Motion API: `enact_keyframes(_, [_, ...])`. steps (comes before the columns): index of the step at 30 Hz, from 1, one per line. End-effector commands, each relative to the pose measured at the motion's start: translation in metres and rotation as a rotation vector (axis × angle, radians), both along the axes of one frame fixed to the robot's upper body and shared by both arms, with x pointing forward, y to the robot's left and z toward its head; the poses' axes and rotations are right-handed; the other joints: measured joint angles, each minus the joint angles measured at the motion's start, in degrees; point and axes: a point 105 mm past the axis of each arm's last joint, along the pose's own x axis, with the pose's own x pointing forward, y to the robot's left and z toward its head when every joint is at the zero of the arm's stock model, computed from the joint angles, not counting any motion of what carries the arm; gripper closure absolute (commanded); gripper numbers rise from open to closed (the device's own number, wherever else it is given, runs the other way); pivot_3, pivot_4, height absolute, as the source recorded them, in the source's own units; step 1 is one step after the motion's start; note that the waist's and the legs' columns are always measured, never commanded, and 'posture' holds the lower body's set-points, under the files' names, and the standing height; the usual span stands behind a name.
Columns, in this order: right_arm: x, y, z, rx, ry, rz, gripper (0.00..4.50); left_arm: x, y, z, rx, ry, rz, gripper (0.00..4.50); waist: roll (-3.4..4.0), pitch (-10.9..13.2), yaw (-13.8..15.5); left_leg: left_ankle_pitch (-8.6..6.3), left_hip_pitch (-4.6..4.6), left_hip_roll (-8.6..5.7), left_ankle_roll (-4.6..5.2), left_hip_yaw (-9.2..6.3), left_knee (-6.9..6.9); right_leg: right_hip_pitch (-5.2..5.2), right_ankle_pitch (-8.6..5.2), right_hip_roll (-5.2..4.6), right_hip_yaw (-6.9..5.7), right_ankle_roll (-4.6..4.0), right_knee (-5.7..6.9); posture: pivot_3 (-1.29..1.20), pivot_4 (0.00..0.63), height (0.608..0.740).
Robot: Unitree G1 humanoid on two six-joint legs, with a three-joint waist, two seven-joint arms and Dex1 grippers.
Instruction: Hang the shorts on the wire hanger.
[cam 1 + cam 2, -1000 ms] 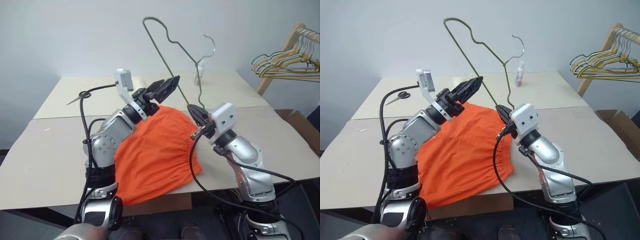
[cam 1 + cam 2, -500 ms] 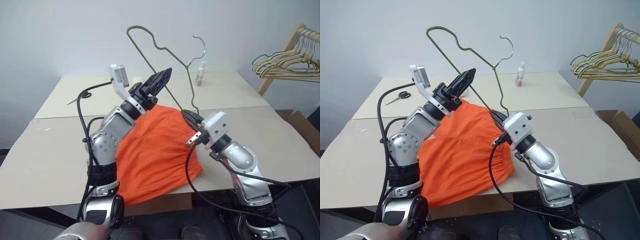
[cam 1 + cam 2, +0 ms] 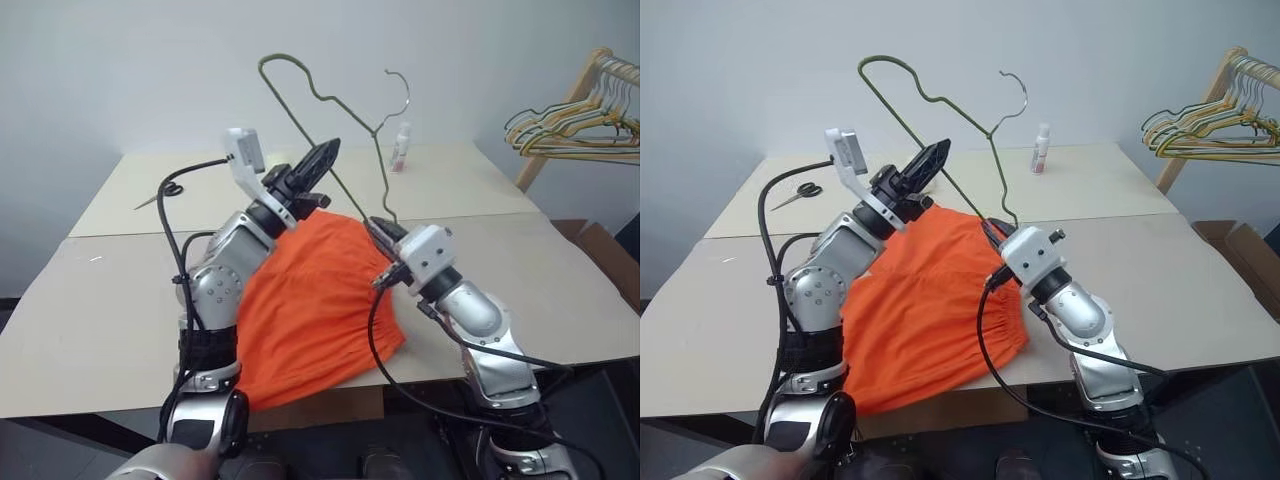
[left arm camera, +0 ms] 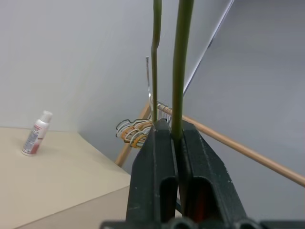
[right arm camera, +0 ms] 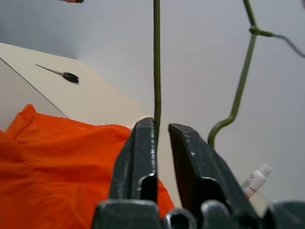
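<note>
The orange shorts (image 3: pixel 310 300) lie spread on the table (image 3: pixel 100 300), waistband to the right. The olive-green wire hanger (image 3: pixel 290 105) stands upright in the air above them, hook (image 3: pixel 404 92) to the right. My left gripper (image 3: pixel 328 152) is raised over the shorts' far edge and shut on the hanger's long straight bar (image 4: pixel 181 62). Lower on that bar, my right gripper (image 3: pixel 378 228) sits by the shorts' right side. Its fingers (image 5: pixel 143 138) are slightly apart, with the wire (image 5: pixel 156 57) resting against one of them.
Scissors (image 3: pixel 165 190) lie at the table's far left and a small white bottle (image 3: pixel 401 148) stands at the far middle. A wooden rack with several pale hangers (image 3: pixel 570 125) is at the right, with a cardboard box (image 3: pixel 612 250) below it.
My left gripper has closed on the hanger's bar. My right gripper, shut on the wire before, has parted its fingers. The hanger has swung to the left.
</note>
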Motion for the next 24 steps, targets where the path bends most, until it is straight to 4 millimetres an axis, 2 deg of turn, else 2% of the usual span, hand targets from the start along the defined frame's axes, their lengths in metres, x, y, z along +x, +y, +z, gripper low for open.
enact_keyframes(1, [-0.004,-0.006,0.024,0.006,-0.095,0.015,2.25,-0.002,0.013,0.016,-0.008,-0.099,0.022,4.50,0.00,0.0,0.0,0.00,0.00,0.00,0.00,0.00,0.00,0.00,0.00,0.00,0.00,0.00,0.00,-0.02,0.000,0.740])
enact_keyframes(2, [-0.006,-0.008,0.025,0.015,-0.083,0.030,1.86,-0.002,0.017,0.017,-0.004,-0.111,0.021,4.50,0.00,0.0,0.0,0.00,0.00,0.00,0.00,0.00,0.00,0.00,0.00,0.00,0.00,0.00,0.00,-0.02,0.000,0.740])
enact_keyframes(7, [-0.019,-0.032,0.019,0.189,0.294,0.265,0.12,-0.012,0.039,0.029,0.013,-0.201,-0.064,4.50,-0.01,0.0,0.0,-0.01,-0.02,0.02,0.03,-0.01,0.00,0.02,0.00,0.01,-0.02,0.00,-0.05,-0.01,0.000,0.740])
enact_keyframes(11, [-0.031,-0.046,0.023,0.223,0.570,0.460,0.12,-0.031,0.057,0.041,-0.032,-0.274,-0.231,4.50,0.00,0.0,0.1,-0.03,0.00,0.07,0.07,-0.01,0.00,0.05,0.00,0.00,-0.04,-0.01,-0.07,-0.01,0.000,0.740])
enact_keyframes(15, [-0.049,-0.046,0.021,0.179,0.850,0.692,0.12,-0.056,0.065,0.046,-0.036,-0.363,-0.435,4.50,0.00,0.0,-0.2,-0.05,0.11,0.16,0.11,-0.02,0.00,0.19,-0.01,0.08,-0.10,-0.05,-0.13,-0.02,0.000,0.740])
enact_keyframes(18, [-0.054,-0.039,0.023,0.173,0.953,0.810,0.12,-0.072,0.066,0.044,-0.026,-0.423,-0.557,4.50,0.00,0.0,-0.4,-0.07,0.23,0.21,0.14,-0.02,0.00,0.40,0.00,0.15,-0.14,-0.07,-0.29,-0.02,0.000,0.740])
enact_keyframes(24, [-0.047,-0.007,0.029,0.154,1.036,0.896,0.12,-0.073,0.058,0.041,-0.022,-0.458,-0.573,4.50,0.00,0.0,-0.2,-0.08,0.32,0.27,0.15,-0.10,0.00,0.65,0.16,0.14,-0.22,-0.04,-0.60,-0.02,0.000,0.740])
